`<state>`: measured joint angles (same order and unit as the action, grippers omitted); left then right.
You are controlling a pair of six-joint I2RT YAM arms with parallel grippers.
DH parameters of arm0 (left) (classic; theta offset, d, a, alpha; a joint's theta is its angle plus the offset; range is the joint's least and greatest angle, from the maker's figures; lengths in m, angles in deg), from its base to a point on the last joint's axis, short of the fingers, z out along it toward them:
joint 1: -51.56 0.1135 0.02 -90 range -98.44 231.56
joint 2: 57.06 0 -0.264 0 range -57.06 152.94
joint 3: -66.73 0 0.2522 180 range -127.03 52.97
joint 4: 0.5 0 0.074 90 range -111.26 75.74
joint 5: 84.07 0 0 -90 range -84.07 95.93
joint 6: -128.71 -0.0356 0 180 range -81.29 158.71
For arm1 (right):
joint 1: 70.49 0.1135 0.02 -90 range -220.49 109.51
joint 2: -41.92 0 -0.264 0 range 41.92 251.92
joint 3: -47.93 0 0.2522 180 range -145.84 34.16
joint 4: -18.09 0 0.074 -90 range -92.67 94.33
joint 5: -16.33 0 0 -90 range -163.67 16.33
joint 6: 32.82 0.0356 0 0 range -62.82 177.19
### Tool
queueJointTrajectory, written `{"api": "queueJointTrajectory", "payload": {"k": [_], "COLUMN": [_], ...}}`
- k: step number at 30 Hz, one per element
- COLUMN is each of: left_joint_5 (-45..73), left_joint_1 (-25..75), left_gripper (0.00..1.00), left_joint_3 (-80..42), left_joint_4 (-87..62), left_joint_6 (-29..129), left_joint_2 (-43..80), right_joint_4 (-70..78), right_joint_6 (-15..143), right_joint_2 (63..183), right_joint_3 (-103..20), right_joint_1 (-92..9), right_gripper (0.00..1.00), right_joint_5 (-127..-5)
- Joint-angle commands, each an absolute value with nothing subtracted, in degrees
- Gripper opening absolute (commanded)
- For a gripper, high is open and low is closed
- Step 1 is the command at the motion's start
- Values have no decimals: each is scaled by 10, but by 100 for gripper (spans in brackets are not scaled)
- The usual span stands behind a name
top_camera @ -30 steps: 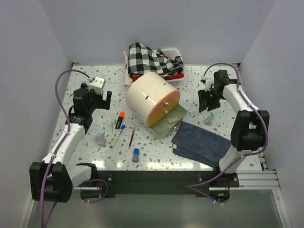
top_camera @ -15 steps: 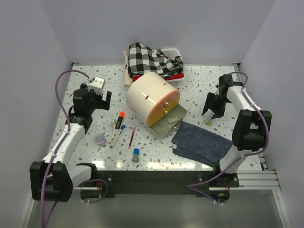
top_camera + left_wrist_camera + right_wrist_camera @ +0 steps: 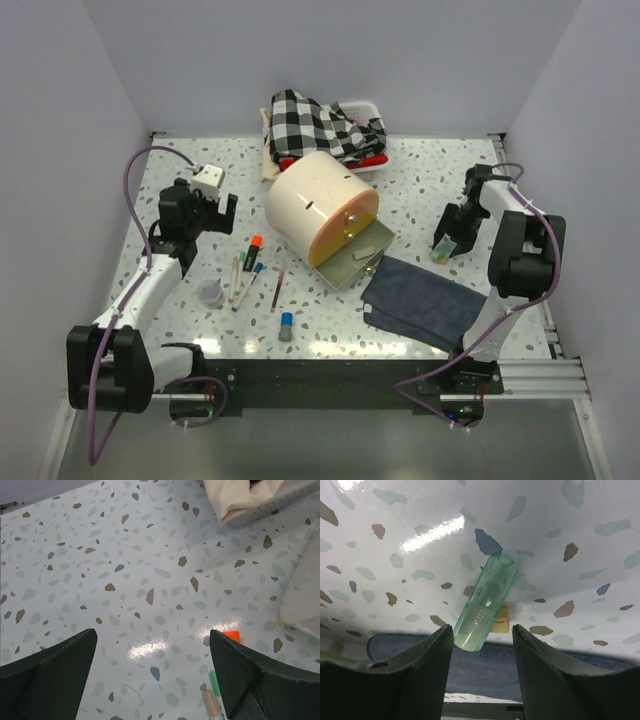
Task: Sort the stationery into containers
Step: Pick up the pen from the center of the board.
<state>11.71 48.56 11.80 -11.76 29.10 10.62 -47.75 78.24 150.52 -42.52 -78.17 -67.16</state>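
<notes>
While the left gripper hangs wide-jawed over the speckled white tabletop, the right gripper holds its half-parted jaws astride a translucent green plastic cap without pinching it, just beside the dark blue cloth.

High overview; wrist views seemingly near tabletop

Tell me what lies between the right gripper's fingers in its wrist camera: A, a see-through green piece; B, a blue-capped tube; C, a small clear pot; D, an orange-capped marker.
A: the see-through green piece lies on the table in the gap between the open fingers of the right gripper.
</notes>
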Motion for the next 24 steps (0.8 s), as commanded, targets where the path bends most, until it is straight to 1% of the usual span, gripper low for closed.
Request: {"api": "queueJointTrajectory", "payload": {"k": [1,6,9,10,12,13,16,17,19,24], "left_joint_5": [124,125,124,123,123,122,123,123,127,128], "left_joint_1": [491,490,491,491,491,490,490,491,490,491], "left_gripper": [100,100,100,100,100,100,100,100,100,100], "left_joint_3": [100,97,96,96,95,96,97,97,99,103], "left_joint_4": [-90,-87,-87,-88,-89,-90,-88,-86,-82,-71], "left_joint_6": [297,297,295,294,294,294,295,295,297,298], "left_joint_2": [118,126,126,126,125,126,122,120,118,104], "right_joint_4": [-459,-452,-445,-445,-445,-445,-449,-451,-457,-474], "right_joint_6": [792,785,781,781,775,772,764,757,749,701], "right_joint_2": [1519,1535,1545,1547,1546,1546,1532,1524,1495,1420], "right_joint_3": [-457,-465,-466,-466,-469,-470,-473,-477,-486,-511], "right_joint_1": [-781,-782,-781,-781,-782,-781,-782,-781,-780,-770], "right_gripper": [54,50,46,41,36,29,16,13,11,9], "right_joint_5": [-675,-679,-683,-687,-689,-687,-679,-670,-660,-614]}}
